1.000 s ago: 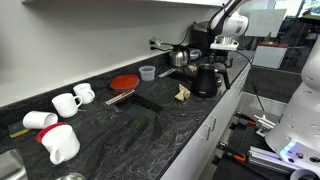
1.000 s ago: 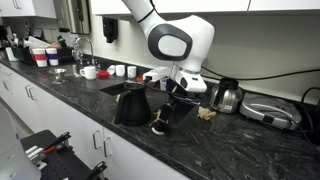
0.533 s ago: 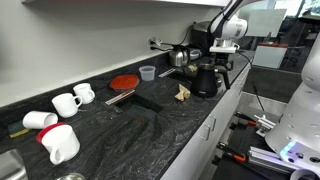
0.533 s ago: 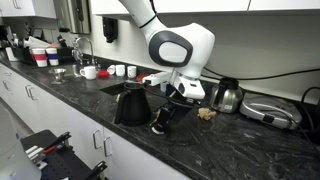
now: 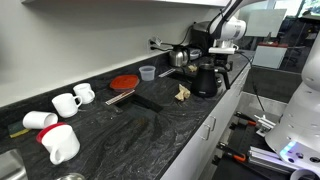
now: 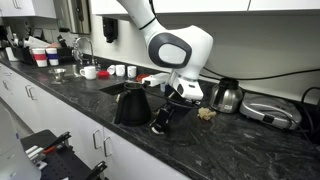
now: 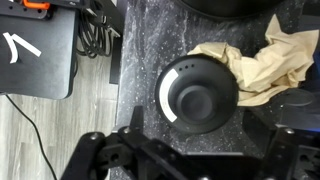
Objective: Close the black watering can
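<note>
The black watering can [image 5: 205,79] stands on the dark counter near its front edge, with its top open; it also shows in an exterior view [image 6: 132,104]. Its round black lid [image 7: 198,93] lies flat on the counter beside the can, and shows as a small dark object in an exterior view [image 6: 160,126]. My gripper [image 7: 203,150] hangs just above the lid, open and empty, with a finger on either side. It shows in both exterior views [image 5: 222,67] [image 6: 170,106].
Crumpled brown paper [image 7: 256,58] lies right beside the lid. A silver pot [image 6: 227,96] stands behind, and a black coffee machine [image 5: 200,38] is by the wall. A red disc [image 5: 123,82] and white mugs [image 5: 70,100] are further along. The counter edge [image 7: 115,70] is close.
The gripper has sunk a little toward the lid. Nothing else has moved.
</note>
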